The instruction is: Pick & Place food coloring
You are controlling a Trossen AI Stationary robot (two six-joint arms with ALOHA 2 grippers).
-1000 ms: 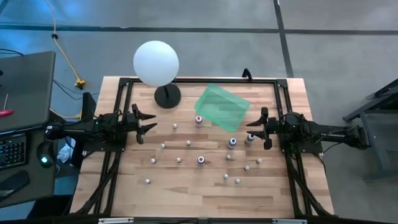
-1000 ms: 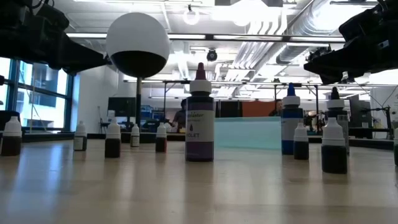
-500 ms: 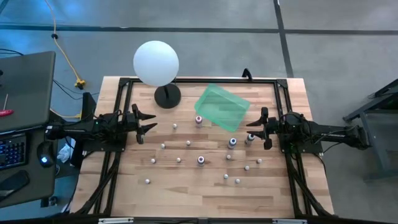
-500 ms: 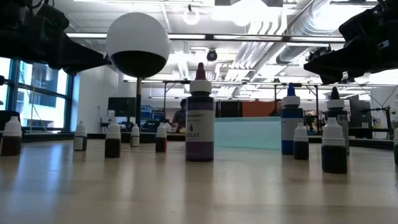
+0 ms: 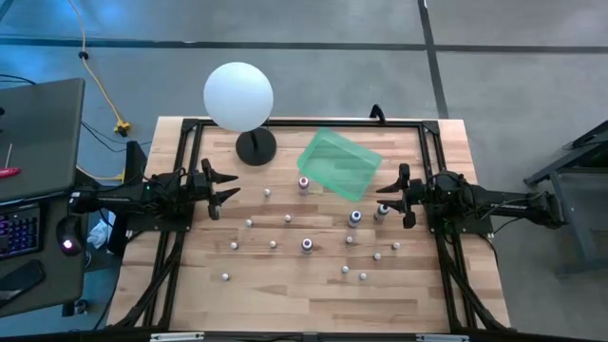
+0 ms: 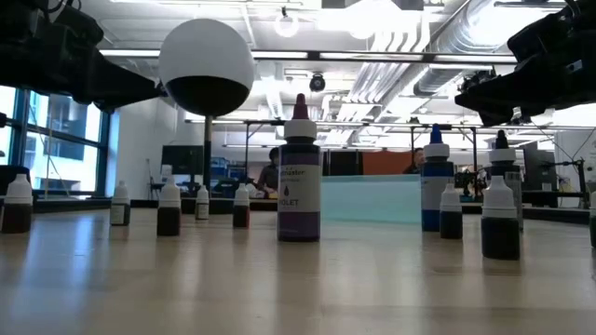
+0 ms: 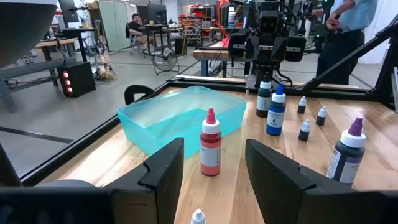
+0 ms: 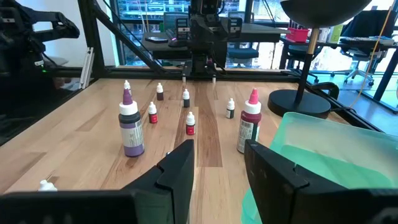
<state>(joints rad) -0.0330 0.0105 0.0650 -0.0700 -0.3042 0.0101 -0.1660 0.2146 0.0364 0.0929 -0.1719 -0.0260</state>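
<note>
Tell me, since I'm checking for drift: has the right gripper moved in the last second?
No. In the high view the right gripper sits in the same spot beside the green bin as before, open and holding nothing.

Keyboard beside the table, high view: backlight now purple, previously blue.
Light by the keyboard: now red, previously green.
Person in background, low view: still visible.

Overhead, table-level, two facing wrist cameras (shared table).

light: bright overhead | shadows: soft | tabletop: glare | background: blurred
</note>
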